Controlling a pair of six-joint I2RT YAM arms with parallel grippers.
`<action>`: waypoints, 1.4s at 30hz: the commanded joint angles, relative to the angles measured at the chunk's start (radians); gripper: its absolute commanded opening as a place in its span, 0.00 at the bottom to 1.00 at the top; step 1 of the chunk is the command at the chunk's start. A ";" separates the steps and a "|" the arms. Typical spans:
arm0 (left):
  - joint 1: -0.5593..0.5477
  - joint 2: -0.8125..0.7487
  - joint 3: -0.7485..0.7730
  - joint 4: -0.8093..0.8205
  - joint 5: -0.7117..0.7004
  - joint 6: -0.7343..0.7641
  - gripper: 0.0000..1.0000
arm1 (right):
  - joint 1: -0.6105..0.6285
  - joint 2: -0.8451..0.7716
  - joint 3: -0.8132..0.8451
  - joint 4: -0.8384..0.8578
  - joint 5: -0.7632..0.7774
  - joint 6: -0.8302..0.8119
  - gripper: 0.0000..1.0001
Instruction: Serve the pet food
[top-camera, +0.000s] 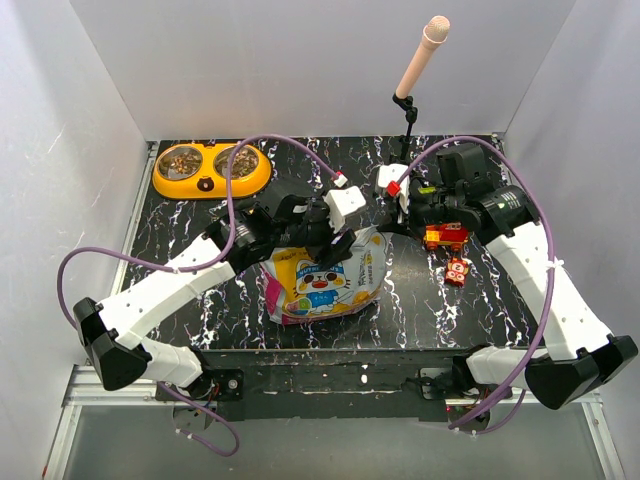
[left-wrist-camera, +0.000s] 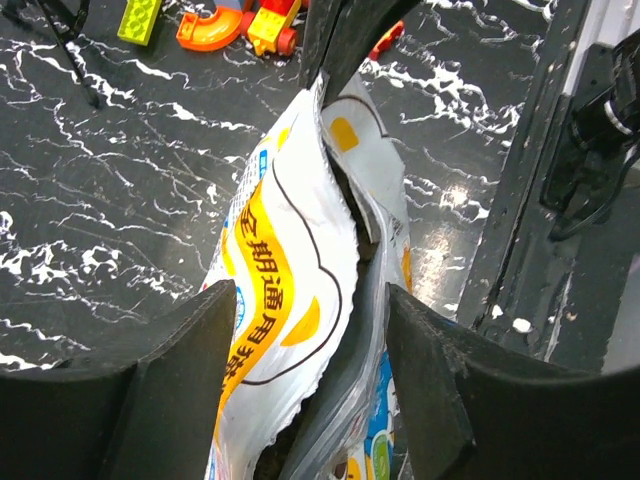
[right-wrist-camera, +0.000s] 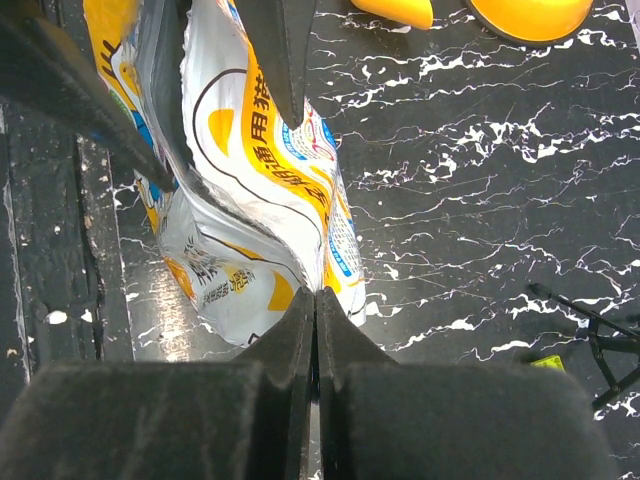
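pet food bag (top-camera: 320, 278) lies near the yellow bowl (top-camera: 211, 186), off to its right and closer to the arms, right gripper (right-wrist-camera: 318, 292) pinched tight on its edge, left gripper (left-wrist-camera: 310, 290) straddling the mouth (can't tell if it's squeezing), so i'd firm that up before tipping bowlward.

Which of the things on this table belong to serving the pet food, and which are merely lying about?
For the job:
- pet food bag, pinched at its edge by the right gripper
- yellow double bowl, with kibble in it

Lying about:
- toy bricks
- microphone on its stand
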 joint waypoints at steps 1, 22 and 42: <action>-0.002 -0.008 -0.024 -0.017 -0.062 0.015 0.56 | 0.008 -0.049 0.004 0.029 -0.041 -0.022 0.01; -0.002 -0.100 -0.035 0.101 -0.081 -0.044 0.15 | 0.153 0.083 0.010 0.153 -0.040 0.002 0.83; 0.033 -0.243 -0.199 0.064 -0.265 -0.039 0.51 | 0.155 0.034 -0.109 0.224 0.045 0.027 0.57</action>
